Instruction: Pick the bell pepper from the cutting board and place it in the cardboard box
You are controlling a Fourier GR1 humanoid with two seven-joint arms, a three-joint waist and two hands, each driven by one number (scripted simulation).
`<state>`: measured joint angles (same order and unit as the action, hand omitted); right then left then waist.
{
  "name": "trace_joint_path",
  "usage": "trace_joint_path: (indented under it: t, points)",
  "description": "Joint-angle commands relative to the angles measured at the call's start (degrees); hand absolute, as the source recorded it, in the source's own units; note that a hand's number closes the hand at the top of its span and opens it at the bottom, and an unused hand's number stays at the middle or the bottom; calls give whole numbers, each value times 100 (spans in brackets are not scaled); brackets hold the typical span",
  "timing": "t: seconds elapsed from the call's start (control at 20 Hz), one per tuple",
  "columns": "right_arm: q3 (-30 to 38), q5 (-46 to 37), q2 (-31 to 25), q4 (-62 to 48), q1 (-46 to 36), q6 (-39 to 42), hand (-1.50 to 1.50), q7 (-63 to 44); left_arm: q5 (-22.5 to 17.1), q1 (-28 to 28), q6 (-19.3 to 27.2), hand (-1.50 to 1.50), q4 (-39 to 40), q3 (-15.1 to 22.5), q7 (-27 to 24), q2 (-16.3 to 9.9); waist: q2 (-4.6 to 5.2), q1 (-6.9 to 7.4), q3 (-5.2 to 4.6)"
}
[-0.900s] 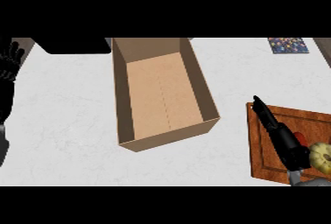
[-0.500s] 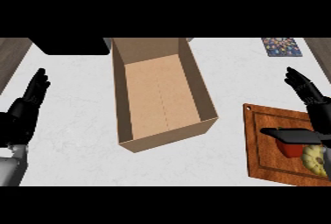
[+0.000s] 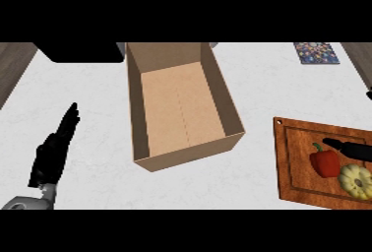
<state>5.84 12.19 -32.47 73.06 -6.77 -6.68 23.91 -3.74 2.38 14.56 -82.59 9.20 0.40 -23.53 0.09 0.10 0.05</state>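
I have one view only, from the head, looking steeply down on the counter (image 3: 94, 98) from fairly close above. The box (image 3: 181, 106) fills the middle, its far end cut by the top edge. The board (image 3: 291, 162) lies at the near right, running off the right side. My left hand (image 3: 52, 152) comes in from the near left corner. No second view shares this scene.

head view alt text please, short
A red pepper lies on a cutting board at right beside a yellow squash, the right robot hand just above it. An open box stands centre; the left robot hand rests open.
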Motion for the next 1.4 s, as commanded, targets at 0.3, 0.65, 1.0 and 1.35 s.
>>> trace_joint_path:
  t: [0.3,0.65,1.0,1.35]
  points:
    - [-710,-1529,-2291,219,263,1158,-150,-1027,156,-39,13,0,-145,4,203,-68,-13,17,-27]
    - [-1570,-2013,-2810,954,407,2297,-150,-2224,235,-136,117,0,-433,122,381,130,-19,13,-16]
    - [-1624,-2172,-2197,1755,208,2720,-150,-3744,472,-130,164,0,-505,52,533,366,-16,-23,-8]
    - [-1413,-3068,-1641,1534,453,2629,-150,-3659,648,-396,-82,0,-656,-170,363,435,-16,-14,-5]
